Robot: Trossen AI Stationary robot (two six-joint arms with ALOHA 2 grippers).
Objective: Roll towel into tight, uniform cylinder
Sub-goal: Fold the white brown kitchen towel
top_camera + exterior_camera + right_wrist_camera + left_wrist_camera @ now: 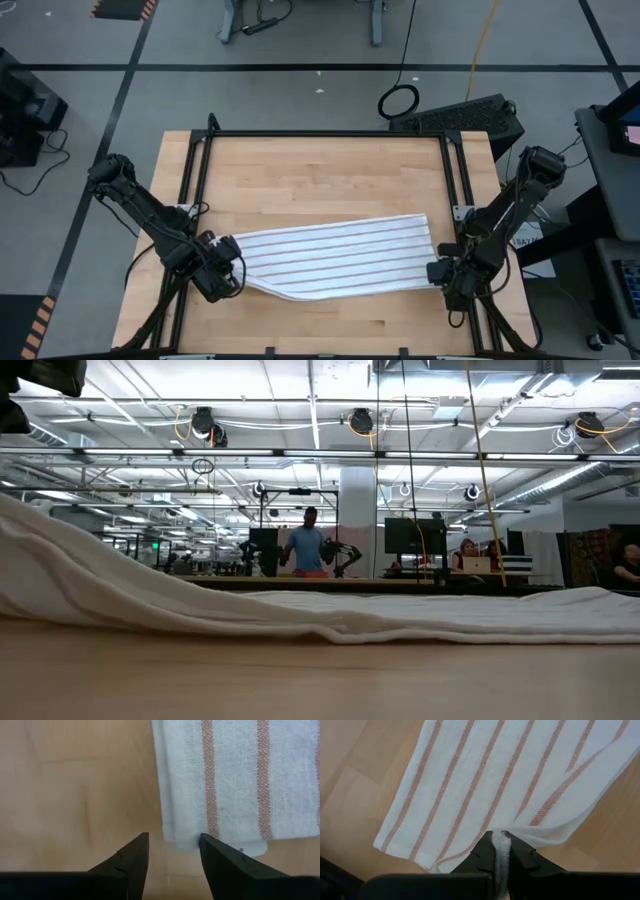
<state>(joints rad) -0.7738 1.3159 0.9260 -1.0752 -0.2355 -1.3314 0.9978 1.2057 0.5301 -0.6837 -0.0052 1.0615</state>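
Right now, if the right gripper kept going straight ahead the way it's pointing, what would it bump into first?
Probably the towel. The open right gripper points at its corner edge just ahead on the wooden table, though the gap is hard to judge.

Grey floor (300, 90) with black tape lines around pale wood tabletop (320, 185). Open hall beyond: white ceiling beams (320, 405), strip lights, person (308, 545) standing, monitors (410, 535).

The towel (335, 260) lies spread across the near part of the wooden table (320, 170), its stripes running from left to right. The left gripper (222, 268) is at its left end and the right gripper (441, 270) just beside its right end.
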